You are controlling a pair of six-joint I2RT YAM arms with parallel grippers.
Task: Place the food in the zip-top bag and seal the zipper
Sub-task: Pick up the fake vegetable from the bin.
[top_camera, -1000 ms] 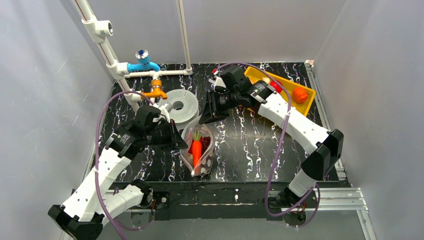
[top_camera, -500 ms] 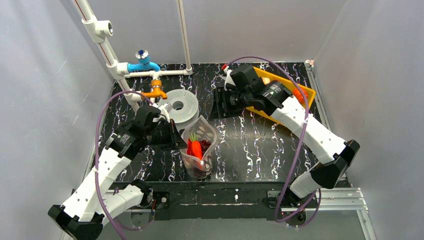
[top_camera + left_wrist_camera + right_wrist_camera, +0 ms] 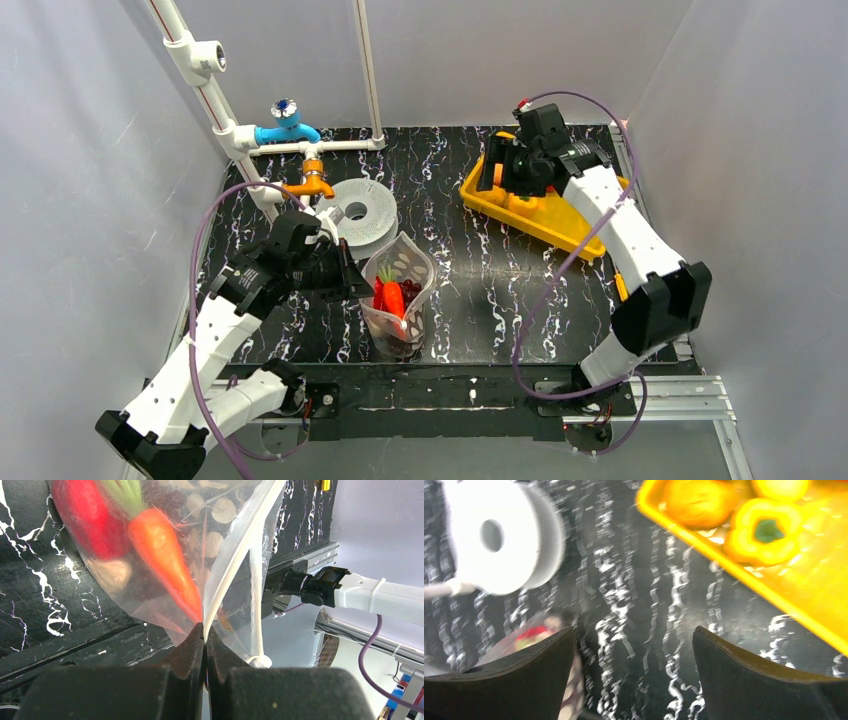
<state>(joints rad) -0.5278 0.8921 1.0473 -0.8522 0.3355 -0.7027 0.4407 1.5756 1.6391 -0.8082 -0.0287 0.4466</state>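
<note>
**Bag part-filled, mouth open; more food waiting in tray**

- Bag [image 3: 402,262]: clear, dotted. It stands slumped on the table [image 3: 480,290] near the front edge, just in front of the grey spool [image 3: 360,212]. The mouth gapes upward.
- Contents: a carrot [image 3: 162,550], a red vegetable [image 3: 82,510], a tan potato-like piece and dark grapes [image 3: 412,291], all lying against the clear wall.
- Zipper [image 3: 235,565]: a pale strip along the mouth, not pressed together.
- Left gripper [image 3: 205,632]: closed, pinching the zipper edge of the bag and holding that side up.
- Right gripper [image 3: 633,640]: jaws spread wide and holding nothing. It hangs over the back end of the yellow tray [image 3: 535,212] at the far right of the table, well apart from the bag.
- Tray contents: a yellow pepper [image 3: 760,534] and an orange-yellow fruit [image 3: 694,500]. Other pieces are cropped or hidden under the arm.
- Progress, as judged: loading is under way, with at least four items in. The tray pieces are left to carry across, and sealing the zipper has not begun.
</note>
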